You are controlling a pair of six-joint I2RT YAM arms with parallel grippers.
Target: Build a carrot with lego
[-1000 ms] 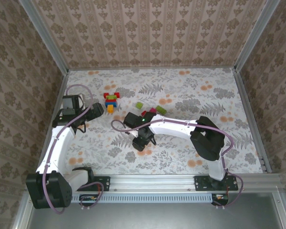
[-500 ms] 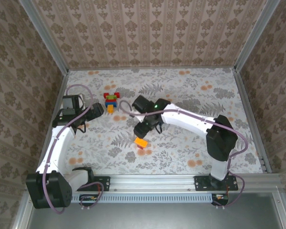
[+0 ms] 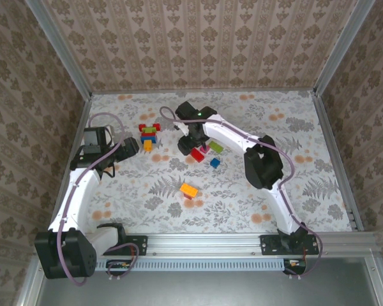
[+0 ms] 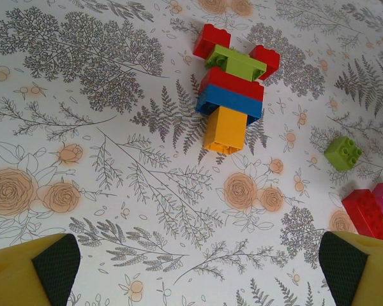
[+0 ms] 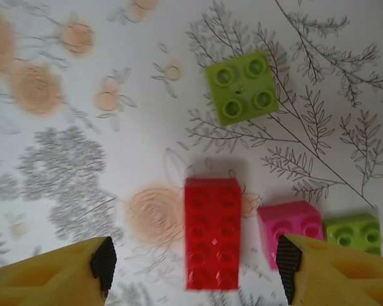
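Tools open, left tool and right tool alike; overhead I note orange brick lying nearer my side than red brick.

The tablecloth is white with grey ferns and orange roses. The long brick is red, the square brick light green, the small brick pink.

No readable text, label, brand or number on lego bricks or tablecloth.
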